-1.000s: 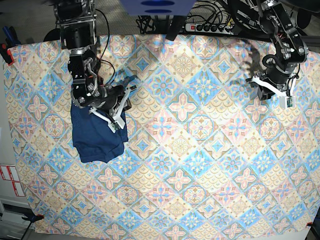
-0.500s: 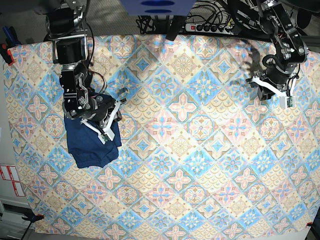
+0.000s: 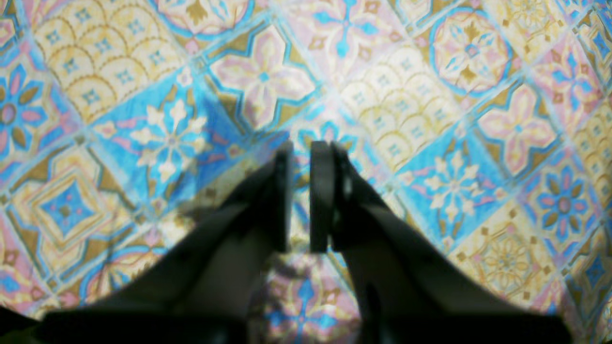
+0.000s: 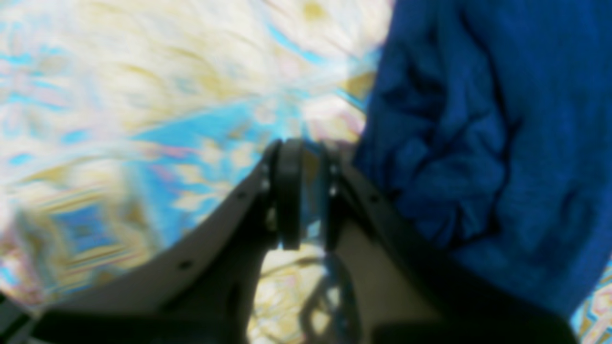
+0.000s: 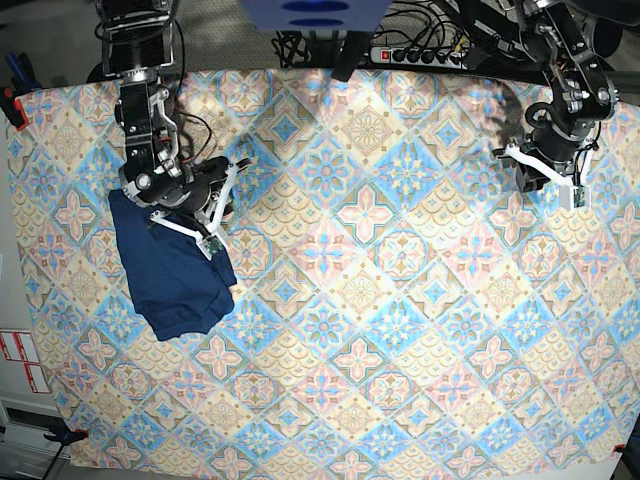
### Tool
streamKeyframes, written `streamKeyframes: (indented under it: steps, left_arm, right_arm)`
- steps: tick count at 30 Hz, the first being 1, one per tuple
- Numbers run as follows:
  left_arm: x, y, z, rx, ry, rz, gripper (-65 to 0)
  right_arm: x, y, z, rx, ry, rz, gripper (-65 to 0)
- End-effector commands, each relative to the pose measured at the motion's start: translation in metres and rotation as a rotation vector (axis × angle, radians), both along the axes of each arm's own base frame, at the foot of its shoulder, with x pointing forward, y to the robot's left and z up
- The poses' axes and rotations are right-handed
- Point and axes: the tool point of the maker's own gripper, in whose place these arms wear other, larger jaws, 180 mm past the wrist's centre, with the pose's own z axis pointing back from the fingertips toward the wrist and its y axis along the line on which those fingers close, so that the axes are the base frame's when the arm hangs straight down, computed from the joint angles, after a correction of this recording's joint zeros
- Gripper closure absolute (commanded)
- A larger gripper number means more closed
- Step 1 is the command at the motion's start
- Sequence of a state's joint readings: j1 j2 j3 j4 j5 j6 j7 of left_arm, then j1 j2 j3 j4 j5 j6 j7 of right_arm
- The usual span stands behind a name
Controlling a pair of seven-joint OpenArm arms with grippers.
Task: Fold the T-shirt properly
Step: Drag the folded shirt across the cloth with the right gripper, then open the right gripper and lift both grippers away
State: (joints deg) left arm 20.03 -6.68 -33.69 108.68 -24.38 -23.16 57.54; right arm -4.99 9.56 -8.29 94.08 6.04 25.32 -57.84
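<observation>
The dark navy T-shirt [image 5: 165, 275] lies folded into a compact, somewhat rumpled rectangle at the left of the table. It fills the right side of the right wrist view [image 4: 478, 119]. My right gripper [image 5: 205, 200] is at the shirt's upper right edge. In the right wrist view [image 4: 306, 191] its jaws are nearly together with only tablecloth between them, just left of the cloth's wrinkled edge. My left gripper [image 5: 532, 178] hovers far off at the upper right. In the left wrist view [image 3: 301, 191] it is shut and empty over the tablecloth.
The pastel tile-patterned tablecloth [image 5: 380, 300] covers the whole table. A power strip and cables [image 5: 420, 50] lie beyond the far edge. Red clamps [image 5: 10, 105] hold the cloth at the left edge.
The right arm has moved left and toward the far edge, and the shirt has shifted left with it. The left gripper has barely moved.
</observation>
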Motion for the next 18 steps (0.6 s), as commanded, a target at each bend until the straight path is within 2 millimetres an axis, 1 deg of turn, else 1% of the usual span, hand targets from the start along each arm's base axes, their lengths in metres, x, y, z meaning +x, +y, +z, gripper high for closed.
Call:
streamKeyframes:
  steps: [1, 4, 5, 7, 10, 11, 13, 15, 18]
  left_arm:
    - [0.004, 0.005, 0.014, 0.031, -0.041, -0.013, -5.8]
    - [0.001, 0.009, 0.017, 0.052, -0.038, -0.025, -5.8]
    - [-0.002, 0.009, 0.016, 0.053, -0.030, -0.024, -5.8]
    - [-0.007, 0.012, 0.014, 0.062, -0.015, -0.027, -5.8]
    - [-0.016, 0.023, 0.013, 0.102, 0.018, -0.048, -5.8]
    - [-0.020, 0.024, 0.012, 0.106, 0.031, -0.050, -5.8]
    - [-0.029, 0.024, 0.009, 0.113, 0.053, -0.056, -5.7]
    - [-0.041, 0.026, 0.012, 0.133, 0.067, -0.060, -5.7]
    - [-0.061, 0.026, 0.014, 0.155, 0.103, -0.068, -5.6]
  right_arm:
    - [0.001, -0.003, 0.010, -0.011, -0.029, 0.002, -6.4]
    - [-0.013, 0.000, 0.021, -0.014, -0.046, 0.013, -6.4]
    - [-0.018, -0.004, 0.024, -0.019, -0.048, 0.000, -6.4]
    - [-0.029, -0.023, 0.026, -0.039, -0.039, -0.051, -6.4]
    - [-0.046, -0.049, 0.027, -0.066, -0.027, -0.124, -6.4]
    - [-0.054, -0.059, 0.026, -0.077, -0.016, -0.151, -6.4]
    - [-0.077, -0.080, 0.021, -0.104, 0.021, -0.203, -6.3]
    - [-0.099, -0.095, 0.020, -0.115, 0.051, -0.248, -6.3]
    - [-0.130, -0.115, 0.019, -0.074, 0.093, -0.340, -5.0]
